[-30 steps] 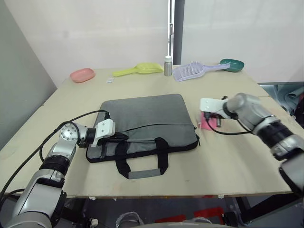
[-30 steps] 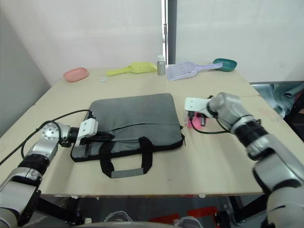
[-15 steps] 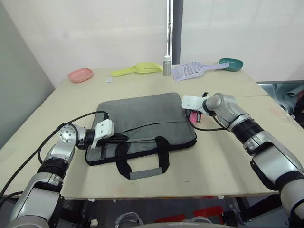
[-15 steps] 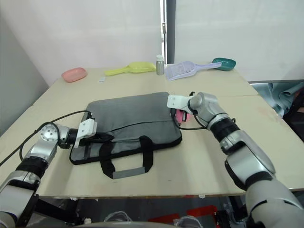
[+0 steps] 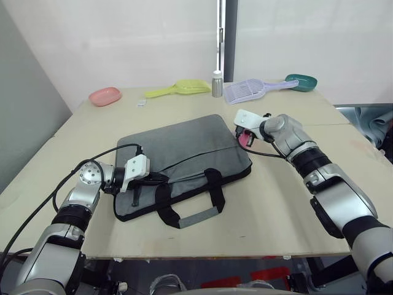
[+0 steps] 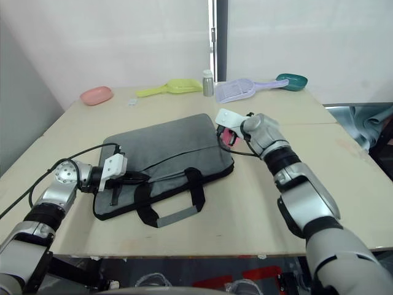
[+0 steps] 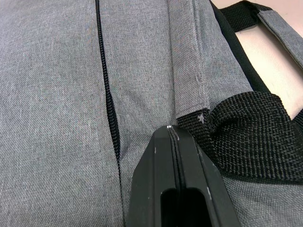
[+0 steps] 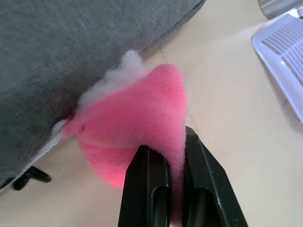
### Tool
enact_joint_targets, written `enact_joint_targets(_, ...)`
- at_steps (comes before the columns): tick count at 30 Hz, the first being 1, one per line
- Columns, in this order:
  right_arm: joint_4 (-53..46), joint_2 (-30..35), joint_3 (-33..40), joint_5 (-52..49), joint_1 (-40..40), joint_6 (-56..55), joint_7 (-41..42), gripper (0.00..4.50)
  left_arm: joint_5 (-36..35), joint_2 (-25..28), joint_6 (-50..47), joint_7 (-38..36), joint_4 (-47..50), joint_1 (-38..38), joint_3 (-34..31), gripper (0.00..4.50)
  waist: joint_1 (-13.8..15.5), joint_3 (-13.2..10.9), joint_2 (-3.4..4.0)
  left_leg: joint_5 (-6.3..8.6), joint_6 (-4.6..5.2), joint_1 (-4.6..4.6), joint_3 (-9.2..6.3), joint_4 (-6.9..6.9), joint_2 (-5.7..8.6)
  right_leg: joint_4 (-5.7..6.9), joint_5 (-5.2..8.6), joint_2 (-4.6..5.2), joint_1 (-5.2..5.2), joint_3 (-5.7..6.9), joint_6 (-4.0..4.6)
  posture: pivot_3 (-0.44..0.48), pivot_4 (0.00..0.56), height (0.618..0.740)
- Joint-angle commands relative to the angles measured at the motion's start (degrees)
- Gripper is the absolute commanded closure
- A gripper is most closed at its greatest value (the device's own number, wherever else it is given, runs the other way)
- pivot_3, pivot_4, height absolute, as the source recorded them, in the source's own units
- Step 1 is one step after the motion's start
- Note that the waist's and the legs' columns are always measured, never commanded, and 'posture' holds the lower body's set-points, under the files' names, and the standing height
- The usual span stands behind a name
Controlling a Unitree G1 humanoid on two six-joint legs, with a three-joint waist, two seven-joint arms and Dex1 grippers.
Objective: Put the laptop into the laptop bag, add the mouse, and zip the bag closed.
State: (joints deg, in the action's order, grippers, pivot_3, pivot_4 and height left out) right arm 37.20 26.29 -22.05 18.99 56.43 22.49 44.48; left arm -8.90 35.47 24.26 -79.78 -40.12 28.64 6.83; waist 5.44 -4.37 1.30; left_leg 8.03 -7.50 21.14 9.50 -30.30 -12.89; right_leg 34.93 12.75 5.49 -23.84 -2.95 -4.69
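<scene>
the laptop bag (image 5: 184,157) lies flat at the middle of the worktop (image 5: 288,203), skewed, its two strap handles (image 5: 190,206) trailing toward 6 o'clock. the left gripper (image 7: 176,142) is pressed together at the bag's 9 o'clock end, beside the black zipper (image 7: 106,94), apparently to pin the fabric. whether anything is pinched there cannot be told. the right gripper (image 8: 175,165) is clamped on a fuzzy pink plush (image 8: 137,127), held against the bag's 2 o'clock corner. the laptop and mouse are presumably inside already. bare worktop lies open from 3 to 5 o'clock; scoops (image 5: 252,91) and dishes (image 5: 105,96) line the 12 o'clock edge, well apart.
</scene>
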Motion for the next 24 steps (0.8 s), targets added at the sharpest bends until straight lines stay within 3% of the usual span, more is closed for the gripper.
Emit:
enact_joint_targets(1, -9.25, 1.01, 2.34, -3.64, -2.94, 6.52, 5.89, 3.09, 6.80, -2.24, -3.29, -1.64, -4.95, -5.47, 7.33, 4.50, 0.13, 0.00, 0.00, 0.00, 0.00, 0.00, -0.01, 0.02, 0.00, -0.02, 0.00, 0.00, 0.03, 0.01, 0.00, 0.000, 0.150, 0.740)
enact_joint_targets(10, -21.72, 8.98, 9.40, -11.04, -7.36, 19.61, 13.07, 0.01, 2.18, -0.74, -8.01, -3.13, 1.16, -4.16, 4.52, 4.50, 0.53, -0.24, -0.14, 0.00, 0.00, 0.04, 0.03, 0.07, -0.02, -0.12, 0.00, 0.01, 0.00, 0.02, 0.00, 0.000, 0.150, 0.740)
enact_joint_targets(18, -23.24, 18.94, 18.64, -19.55, -5.12, 26.61, 16.42, 0.01, -5.82, 5.26, -23.98, -6.01, 17.28, -4.12, 0.76, 4.50, 0.10, -1.29, -0.73, 0.11, 0.01, 1.04, 0.08, 0.03, -0.24, -0.43, -0.20, -0.22, -0.80, 0.15, 0.19, 0.000, 0.150, 0.740)
enact_joint_targets(20, -23.27, 21.19, 19.88, -21.17, -5.16, 27.45, 17.18, 0.01, -8.06, 6.93, -28.83, -6.33, 20.78, -4.10, -0.55, 4.50, 0.01, -1.51, -0.75, 0.11, 0.01, 1.23, 0.09, -0.11, -0.35, -0.41, -0.43, -0.31, -0.94, 0.20, -0.21, 0.000, 0.150, 0.740)
enact_joint_targets(24, -24.90, 25.65, 22.41, -24.77, -7.33, 29.42, 19.73, 0.01, -12.83, 10.48, -38.52, -5.63, 26.65, -3.90, -4.51, 4.50, 0.05, -2.13, -1.10, 0.14, 0.35, 1.81, 0.03, -0.41, -0.55, -0.44, -0.40, -0.50, -1.27, 0.33, -0.16, 0.000, 0.150, 0.740)
